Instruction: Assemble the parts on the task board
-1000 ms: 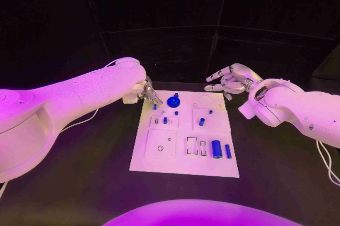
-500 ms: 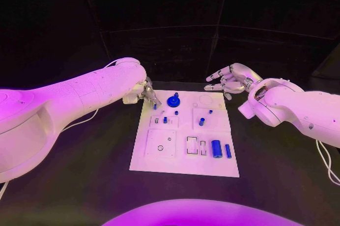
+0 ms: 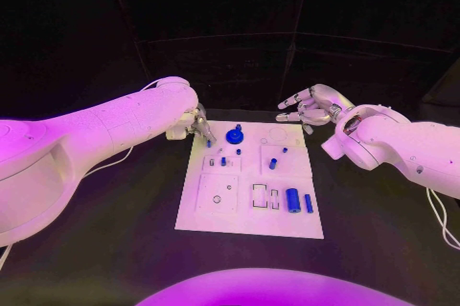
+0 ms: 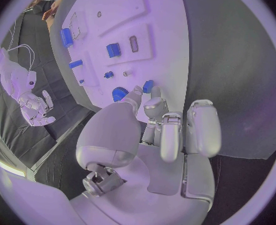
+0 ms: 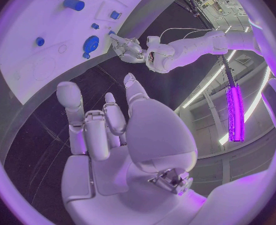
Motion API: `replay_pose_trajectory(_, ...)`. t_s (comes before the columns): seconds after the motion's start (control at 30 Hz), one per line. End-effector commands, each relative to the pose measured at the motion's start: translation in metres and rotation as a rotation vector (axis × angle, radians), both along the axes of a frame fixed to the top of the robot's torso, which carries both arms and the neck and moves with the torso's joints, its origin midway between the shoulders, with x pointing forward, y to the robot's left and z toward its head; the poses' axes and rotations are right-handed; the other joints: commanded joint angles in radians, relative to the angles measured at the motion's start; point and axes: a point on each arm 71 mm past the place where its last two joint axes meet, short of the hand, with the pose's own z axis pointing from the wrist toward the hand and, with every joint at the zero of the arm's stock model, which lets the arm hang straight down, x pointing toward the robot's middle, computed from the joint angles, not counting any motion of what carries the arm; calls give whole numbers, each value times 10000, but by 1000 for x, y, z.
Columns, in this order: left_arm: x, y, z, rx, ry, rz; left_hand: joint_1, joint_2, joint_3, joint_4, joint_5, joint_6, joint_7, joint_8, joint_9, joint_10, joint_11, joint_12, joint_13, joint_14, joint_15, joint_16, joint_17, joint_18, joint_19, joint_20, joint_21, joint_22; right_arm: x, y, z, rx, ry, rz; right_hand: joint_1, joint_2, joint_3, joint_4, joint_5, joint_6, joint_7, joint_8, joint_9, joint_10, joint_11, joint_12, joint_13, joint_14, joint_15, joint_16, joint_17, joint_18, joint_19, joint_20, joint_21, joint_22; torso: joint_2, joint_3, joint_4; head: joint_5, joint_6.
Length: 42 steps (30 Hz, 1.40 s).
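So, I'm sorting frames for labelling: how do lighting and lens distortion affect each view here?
Head view: magenta light washes the arms and task board, background black, edges straight. Left wrist view: fisheye bends the board's edges; the left hand looms large, evenly lit violet. Right wrist view: same bending, plus a bright purple light strip glaring beside the right hand.

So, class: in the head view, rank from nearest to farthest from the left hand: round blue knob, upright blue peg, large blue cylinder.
From the left hand:
1. Round blue knob, board's far end.
2. Upright blue peg, mid-board.
3. Large blue cylinder, near right corner.
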Motion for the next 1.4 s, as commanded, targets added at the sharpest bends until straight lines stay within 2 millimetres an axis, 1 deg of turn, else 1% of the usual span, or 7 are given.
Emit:
replay_pose_trajectory(0.03,-1,-2,0,-8,91,-213,85,-4,-1,-85,38,62,19,-28,-20,-21,-11,47,-3,1075,28,30,2634,-21,38,40,-5,5,0,1,2,11,-48,105,-25,103,-48,-33,48,-45,-24,68,2,-35,19,12,14,600,-65,-40,497,93,-26,19,-35,-1,-4,0,-2,33,10)
replay_pose_trajectory(0.23,0,-2,-1,-48,55,-229,388,230,239,-290,40,91,-13,-48,-79,-29,-39,41,-27,1075,8,30,2634,-21,41,29,-4,20,0,2,1,12,-50,106,-25,103,-48,-33,48,-45,-24,68,2,-35,19,12,14,600,-65,-40,497,93,-26,19,-35,-1,-1,3,-1,53,2)
replay_pose_trajectory(0.37,0,-2,-1,-101,19,-252,1202,607,960,-903,41,58,-85,-104,-163,-69,-114,-6,-70,1075,-59,30,2634,-18,43,-26,-6,34,0,2,1,14,-52,111,-25,103,-48,-33,48,-45,-24,68,2,-35,19,12,14,600,-65,-40,497,93,-26,19,-35,-1,-1,-1,-3,64,-10)
replay_pose_trajectory(0.53,0,-2,0,-212,-76,-288,1635,712,1796,-1495,37,16,-63,-123,-227,-88,-111,-73,-133,1075,-66,30,2634,-24,47,-51,-6,57,0,2,2,14,-56,108,-25,103,-48,-33,48,-45,-24,68,2,-35,19,12,14,600,-65,-40,497,93,-26,19,-35,-1,4,-2,-6,69,-16)
replay_pose_trajectory(0.67,0,-1,1,-431,-292,-264,1500,656,2595,-1835,54,9,-12,-9,-192,-32,-79,-93,-170,1075,-9,30,2634,-31,54,-17,-2,83,0,1,1,13,-58,105,-25,103,-48,-33,48,-45,-24,68,2,-35,19,12,14,600,-65,-40,497,93,-26,19,-35,-1,-4,1,-4,68,-11)
replay_pose_trajectory(0.87,-4,5,5,-1147,-541,179,671,276,3930,-2144,21,-25,-36,316,-33,-19,-78,-316,-474,1075,-28,30,2634,-18,39,7,-64,57,0,0,1,1,-57,54,-14,124,-57,-33,48,-46,-24,72,2,-34,19,13,13,599,-65,-47,484,96,-32,19,-47,-23,-14,20,12,70,-14)
replay_pose_trajectory(1.4,-36,16,22,-2235,-988,506,287,72,4420,-2199,39,35,-93,526,63,68,-123,-335,-512,1075,-45,30,2634,-18,53,-20,-66,84,0,-3,1,-24,-32,0,-22,131,-63,-26,41,-45,-24,74,2,-35,19,13,11,599,-65,-47,486,96,-29,18,-45,-19,-7,0,12,156,11)
